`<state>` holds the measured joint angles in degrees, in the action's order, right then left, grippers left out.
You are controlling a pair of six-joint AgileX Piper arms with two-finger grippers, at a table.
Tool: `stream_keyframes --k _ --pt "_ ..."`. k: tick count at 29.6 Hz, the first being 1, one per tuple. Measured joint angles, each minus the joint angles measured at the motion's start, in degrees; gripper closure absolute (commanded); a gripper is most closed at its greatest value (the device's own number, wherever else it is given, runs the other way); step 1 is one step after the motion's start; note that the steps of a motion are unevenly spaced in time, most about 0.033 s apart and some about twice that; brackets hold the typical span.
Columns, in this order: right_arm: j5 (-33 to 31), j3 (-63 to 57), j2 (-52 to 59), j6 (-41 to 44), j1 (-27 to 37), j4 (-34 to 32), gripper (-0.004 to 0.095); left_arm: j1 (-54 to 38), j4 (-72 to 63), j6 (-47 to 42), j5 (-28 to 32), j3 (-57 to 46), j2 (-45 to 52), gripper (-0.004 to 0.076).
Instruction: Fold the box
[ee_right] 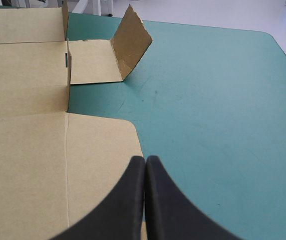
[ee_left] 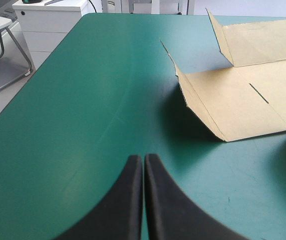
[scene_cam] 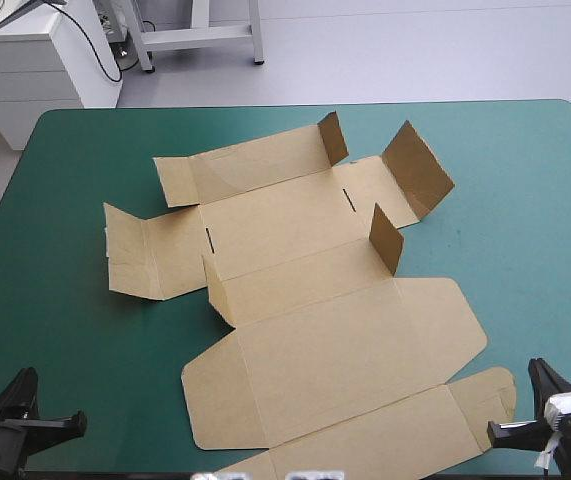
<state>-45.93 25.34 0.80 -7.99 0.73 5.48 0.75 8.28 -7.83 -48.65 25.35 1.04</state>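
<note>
Basically step one, nothing tucked: the box (scene_cam: 305, 300), a cut brown board sheet, lies mid-bench (scene_cam: 525, 200) on teal-green, some flaps half-raised. The left pincer (ee_left: 143, 159) and right pincer (ee_right: 146, 160) sit pressed together, empty, at the near corners. Next move likely needs reaching a side wall.

The bench (scene_cam: 55, 300) carries a teal-green cover (scene_cam: 525, 200) that reaches every edge in view, with rounded far corners and a thin dark rim along the far side. The cover lies smooth and flat. The right wrist view shows faint pale scuffs and a few small dark specks toward its right side.
</note>
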Motion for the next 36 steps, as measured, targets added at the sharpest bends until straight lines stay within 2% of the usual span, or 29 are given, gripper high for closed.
stream_keyframes --k 16,21,28,36 --pt "0.1 0.0 0.0 0.0 0.0 0.0 0.0924 0.0 0.0 0.0 0.0 0.0 0.0 0.0731" --pt "3.3 0.4 -2.7 -0.7 0.0 0.0 0.0924 0.0 0.0 0.0 0.0 0.0 0.0 0.0731" --pt "6.6 7.6 -19.9 -5.1 0.0 0.1 0.0924 0.0 0.0 0.0 0.0 0.0 0.0 0.0731" --pt "7.5 22.2 -44.1 -11.9 0.0 5.1 0.0924 0.0 0.0 0.0 0.0 0.0 0.0 0.0731"
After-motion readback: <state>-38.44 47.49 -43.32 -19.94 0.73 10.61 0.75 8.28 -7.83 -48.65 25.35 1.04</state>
